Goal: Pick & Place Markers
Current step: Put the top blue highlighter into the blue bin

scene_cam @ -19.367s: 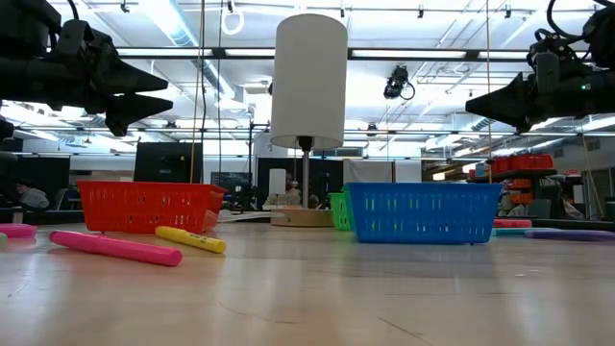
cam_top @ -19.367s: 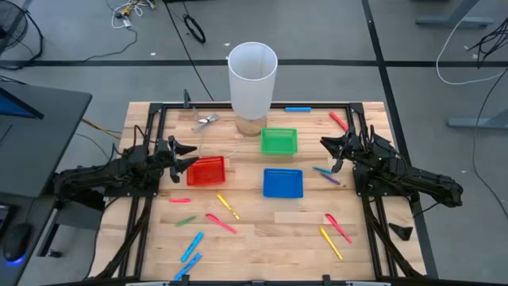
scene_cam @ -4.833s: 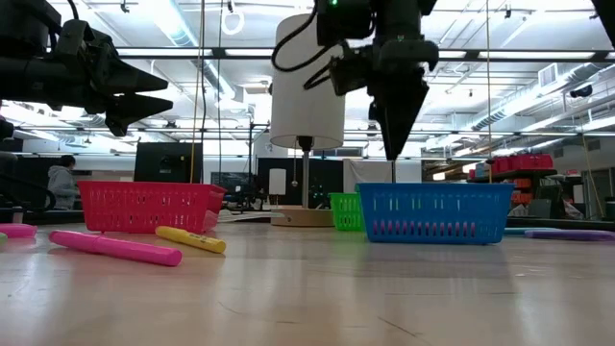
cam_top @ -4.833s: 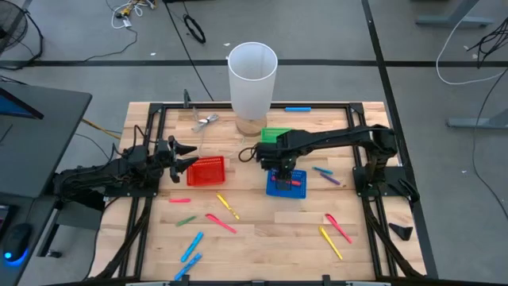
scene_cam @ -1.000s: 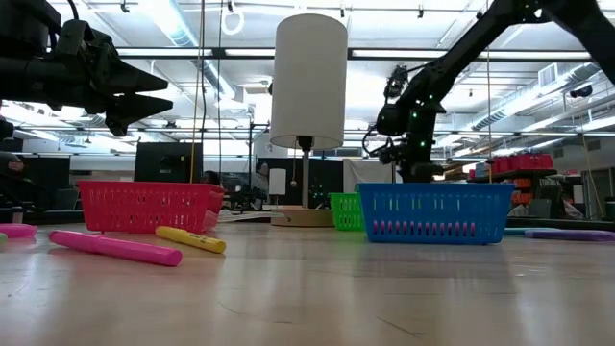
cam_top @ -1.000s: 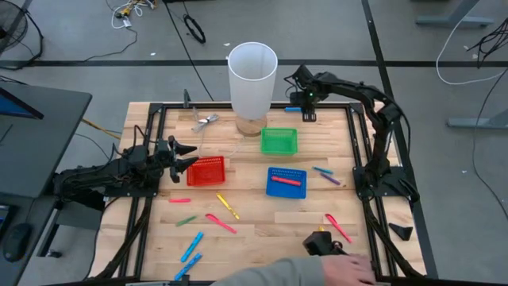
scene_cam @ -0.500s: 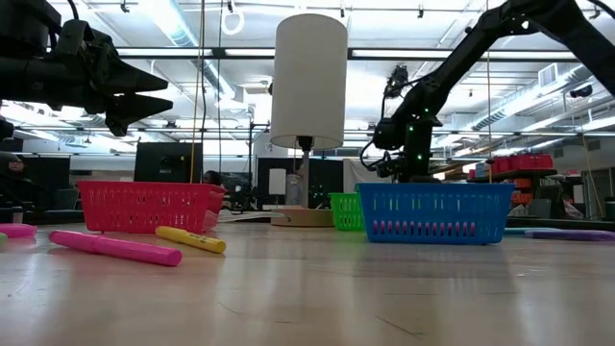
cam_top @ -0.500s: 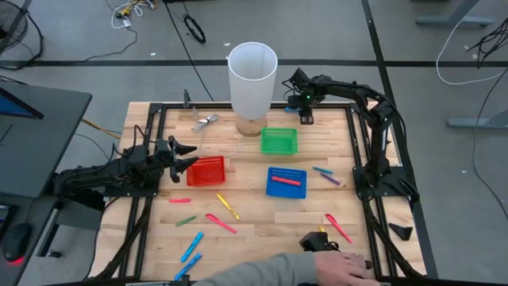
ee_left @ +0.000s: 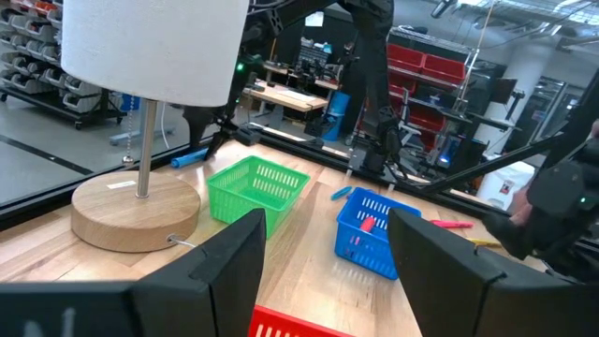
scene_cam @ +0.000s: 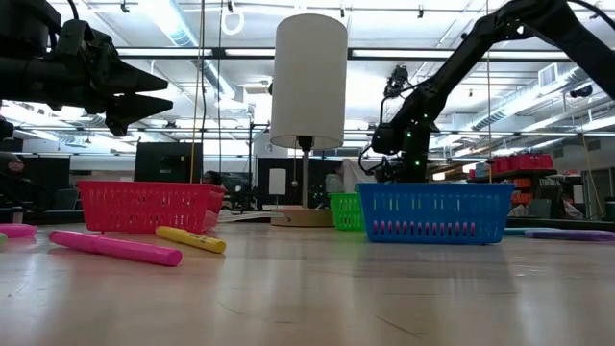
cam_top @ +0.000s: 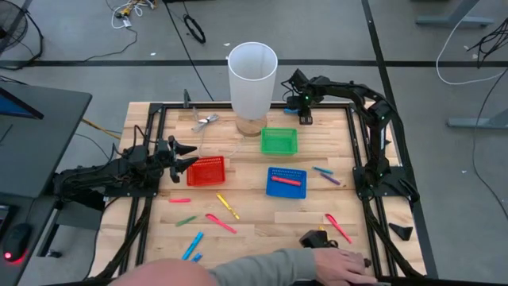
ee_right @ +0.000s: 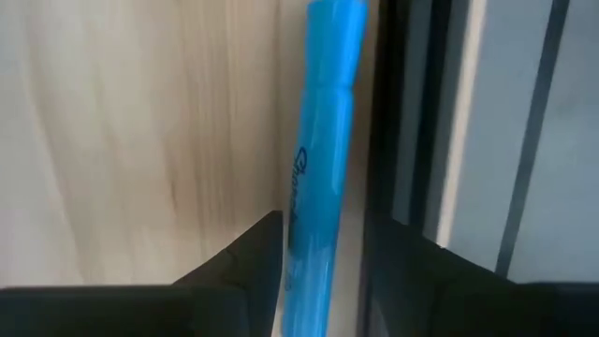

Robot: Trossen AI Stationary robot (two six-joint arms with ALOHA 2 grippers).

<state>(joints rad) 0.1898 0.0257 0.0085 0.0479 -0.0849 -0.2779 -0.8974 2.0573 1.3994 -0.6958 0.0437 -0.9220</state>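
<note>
Left claw (cam_top: 184, 152) hangs idle just beside the red basket (cam_top: 206, 171), on the side away from the blue basket (cam_top: 284, 182), its fingers (ee_left: 225, 271) standing apart on nothing.

Right claw (cam_top: 300, 102) is at the far edge of the worktop (cam_top: 262, 222), behind the green basket (cam_top: 279, 141) and beside the white cylinder (cam_top: 252, 75). Its wrist camera shows a light blue marker (ee_right: 323, 159) directly ahead, running out from between the two fingers (ee_right: 239, 267), which stand apart, one on each side of the barrel and not yet clamped. The marker's long axis lies along the worktop's black frame rail (ee_right: 384, 112), the barrel close against it. In my judgement the coming grasp turns on that: the rail-side finger has little room between barrel and rail. This arm is plainly the farther one.

Writing: dark cursive lettering runs along the barrel; it appears to be a brand name, but the view is too poor to read it with confidence.

Most remaining markers lie loose on the near half of the worktop, in front of the red and blue baskets; one red marker (cam_top: 286, 180) lies in the blue basket. A person's hand (cam_top: 337, 266) reaches over the near edge, in front of the blue basket.
</note>
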